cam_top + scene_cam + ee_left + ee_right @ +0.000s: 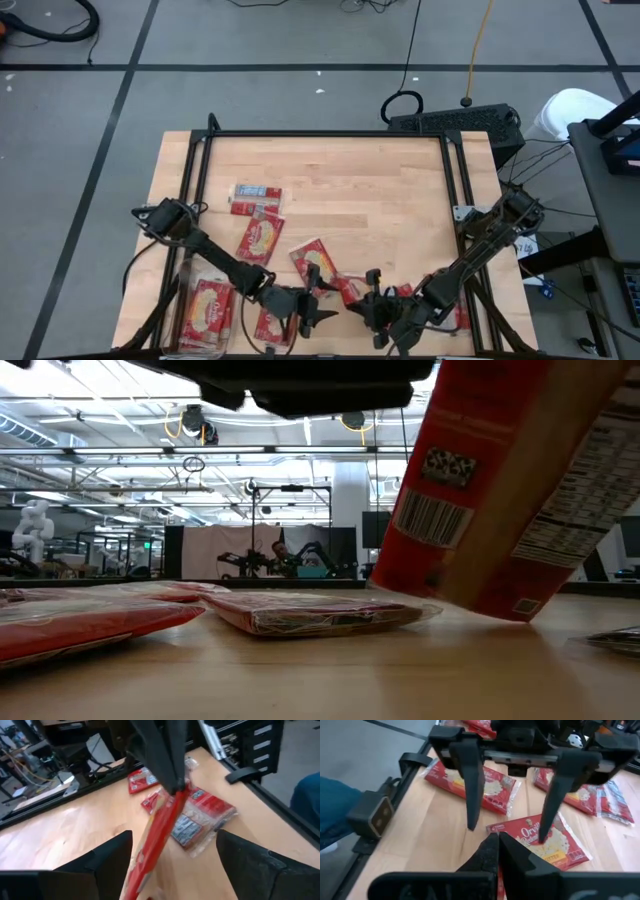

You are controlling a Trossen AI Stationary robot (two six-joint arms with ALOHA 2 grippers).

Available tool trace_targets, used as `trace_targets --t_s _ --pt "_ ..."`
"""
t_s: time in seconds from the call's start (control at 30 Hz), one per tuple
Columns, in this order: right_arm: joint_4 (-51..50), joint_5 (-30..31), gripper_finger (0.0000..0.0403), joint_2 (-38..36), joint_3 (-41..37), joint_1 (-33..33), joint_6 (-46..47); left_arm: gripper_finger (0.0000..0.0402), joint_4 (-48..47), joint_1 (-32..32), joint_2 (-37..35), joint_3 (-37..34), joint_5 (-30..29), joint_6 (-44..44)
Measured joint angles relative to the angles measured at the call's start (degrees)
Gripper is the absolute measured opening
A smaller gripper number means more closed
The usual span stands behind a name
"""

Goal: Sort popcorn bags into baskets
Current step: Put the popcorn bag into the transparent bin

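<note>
My right gripper (372, 306) is shut on a red popcorn bag (150, 845) near the table's front edge. The bag hangs slanted, its barcode face (500, 490) toward the low camera. My left gripper (325, 305) faces it from the left, open wide. Its two fingers (470, 785) stand on either side of the hanging bag and do not visibly touch it. Loose popcorn bags (260, 240) lie flat on the wood. A see-through basket (184, 300) at the near left holds a bag (210, 305). My right gripper pinches the bag's top edge (178, 795) between its two shut fingers, which slant down from the table's right. The bag hangs tilted below them. Its lower end (505, 605) is down at the table top; whether it touches the wood I cannot tell.
Flat bags lie around the grippers: two (200, 815) on the right gripper's side, others (475, 782) behind the left gripper and one (257, 198) farther back. A black frame rail (330, 133) borders the table. The far middle of the wood is bare.
</note>
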Motion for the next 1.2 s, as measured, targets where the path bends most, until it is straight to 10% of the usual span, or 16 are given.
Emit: trace_targets --t_s 0.77,1.2 --pt "1.72 -0.19 0.0000 0.02 0.00 -3.80 -2.68 0.0031 1.65 2.43 2.00 0.02 2.68 3.43" --pt "0.78 8.93 0.0102 -5.38 0.09 -1.81 8.74 0.0030 1.48 2.72 2.00 0.02 1.99 -1.41"
